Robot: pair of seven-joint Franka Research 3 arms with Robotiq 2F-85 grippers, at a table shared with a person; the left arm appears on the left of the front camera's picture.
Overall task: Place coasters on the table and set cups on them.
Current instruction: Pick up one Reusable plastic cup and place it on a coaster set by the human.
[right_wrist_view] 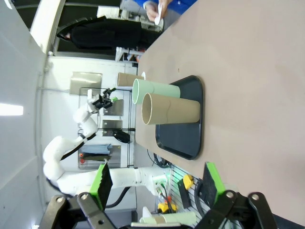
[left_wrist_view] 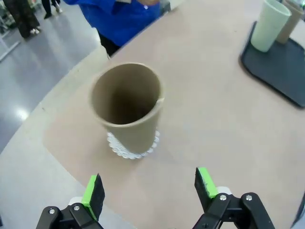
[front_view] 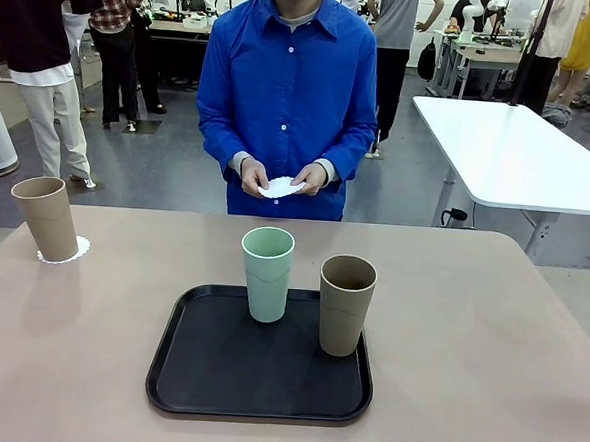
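three cups stand upright on the table. the mint cup is at the far edge of the black tray, and one tan cup is on the tray's right part. the second tan cup is well to the tray's left, sitting on a white coaster. beyond the tray, the person's hands hold white coaster paper, count unclear. the left pincer hovers spread and empty just short of the second tan cup. the right pincer is spread and empty, off the tray's right side.
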